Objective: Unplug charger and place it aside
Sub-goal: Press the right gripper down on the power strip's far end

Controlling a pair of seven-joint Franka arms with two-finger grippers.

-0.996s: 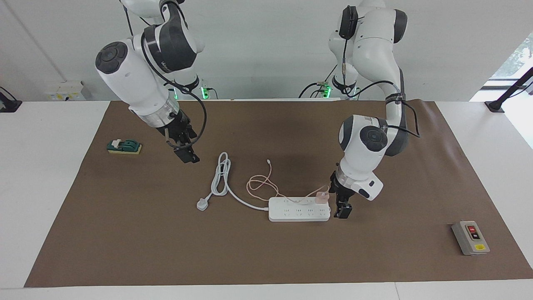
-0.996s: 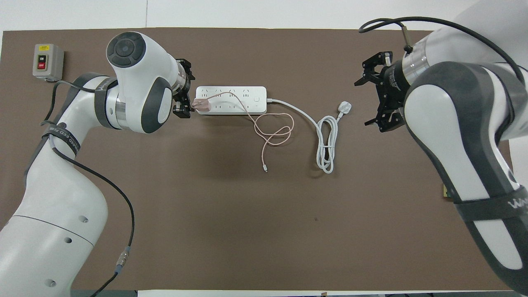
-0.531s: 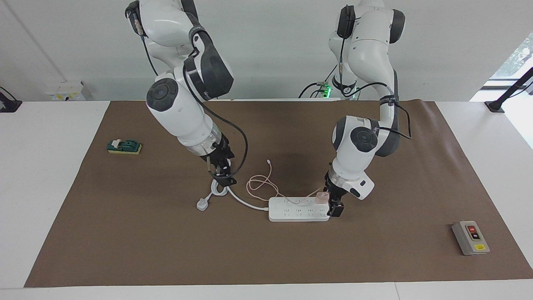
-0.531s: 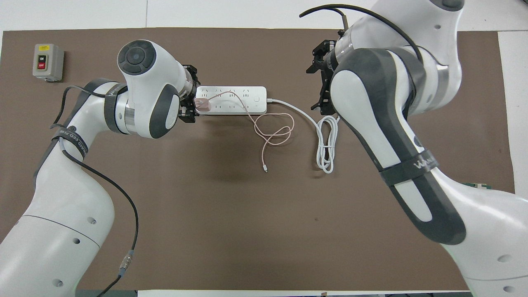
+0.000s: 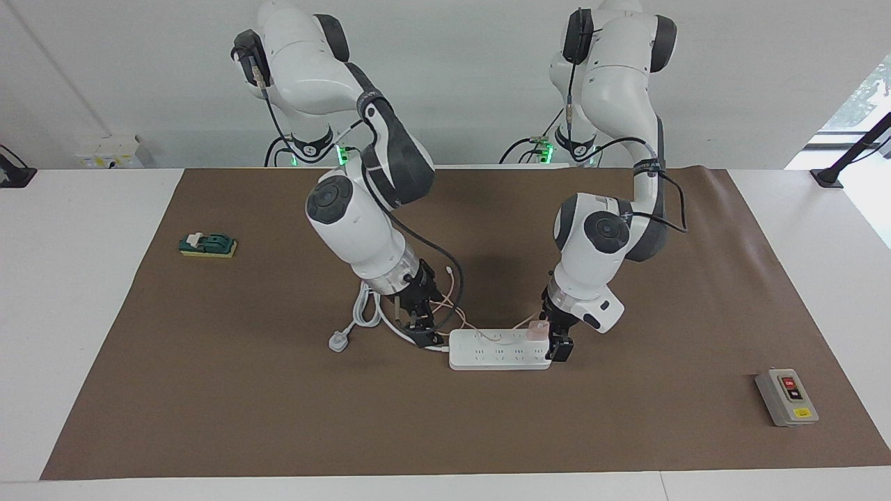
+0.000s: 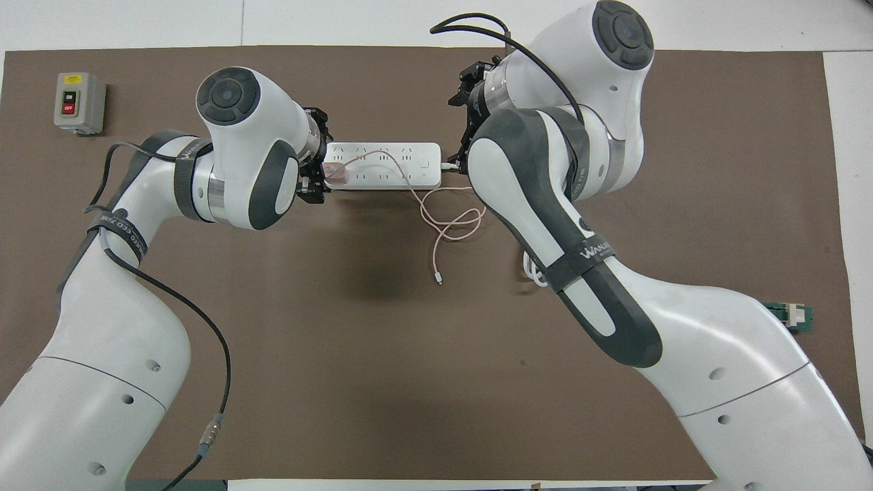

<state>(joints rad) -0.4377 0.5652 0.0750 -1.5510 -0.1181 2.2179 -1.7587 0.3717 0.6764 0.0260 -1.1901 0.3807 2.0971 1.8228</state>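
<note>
The pale pink charger [image 5: 537,330] [image 6: 334,174] is plugged into the end socket of the white power strip [image 5: 498,351] [image 6: 382,166], at the left arm's end of the strip. Its thin pink cable [image 6: 435,259] loops over the mat on the side nearer the robots. My left gripper [image 5: 557,344] [image 6: 317,167] is low at that end of the strip, open, with its fingers either side of the charger's end. My right gripper [image 5: 421,332] [image 6: 455,129] hangs open at the strip's cord end, well above the white cord.
The strip's thick white cord [image 5: 365,309] coils to a plug [image 5: 339,341] toward the right arm's end. A grey switch box [image 5: 786,396] [image 6: 80,102] sits toward the left arm's end. A green knife switch [image 5: 207,244] [image 6: 791,317] lies on the brown mat [image 5: 278,417].
My right arm has swung in from the right arm's end of the table and come down at the strip's cord end. My left gripper is still at the charger's end of the strip.
</note>
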